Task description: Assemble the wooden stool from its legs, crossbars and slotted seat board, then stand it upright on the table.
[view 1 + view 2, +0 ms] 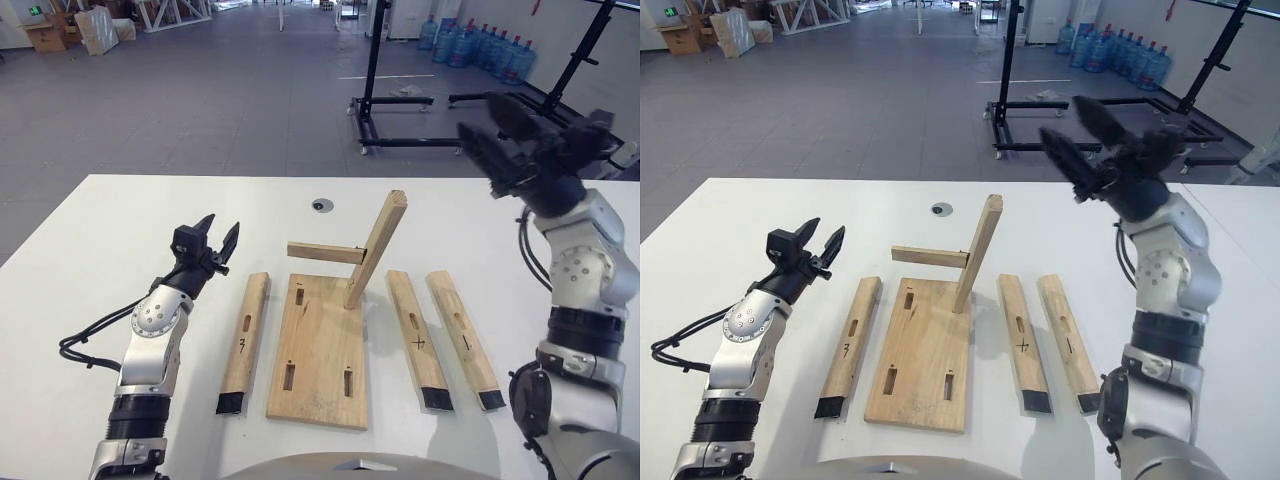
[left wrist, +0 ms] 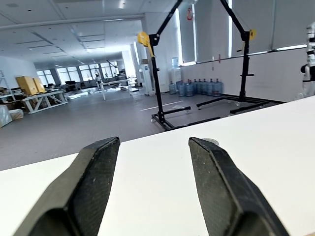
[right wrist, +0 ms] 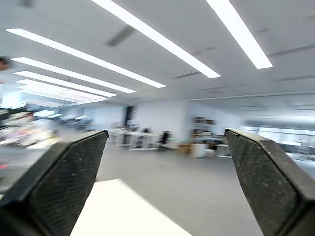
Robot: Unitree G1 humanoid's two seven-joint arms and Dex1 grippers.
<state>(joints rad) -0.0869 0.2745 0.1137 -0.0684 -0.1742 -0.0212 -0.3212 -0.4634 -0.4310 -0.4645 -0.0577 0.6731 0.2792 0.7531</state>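
- Left eye view: pale slotted wooden seat board (image 1: 318, 350) flat mid-table; tilted wooden leg (image 1: 376, 250) with crossbar (image 1: 325, 253) socketed at its 1 o'clock.
- Left gripper (image 1: 222, 222) part open, right gripper (image 1: 476, 112) spread wide: both empty.
- Loose leg (image 1: 245, 340) at 9 o'clock: likely light, rigid; grasp mid-length.

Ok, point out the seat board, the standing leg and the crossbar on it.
seat board (image 1: 320, 345): left eye view, bare middle of top face.
standing leg (image 1: 376, 248): left eye view, halfway up.
crossbar (image 1: 325, 253): left eye view, its middle.
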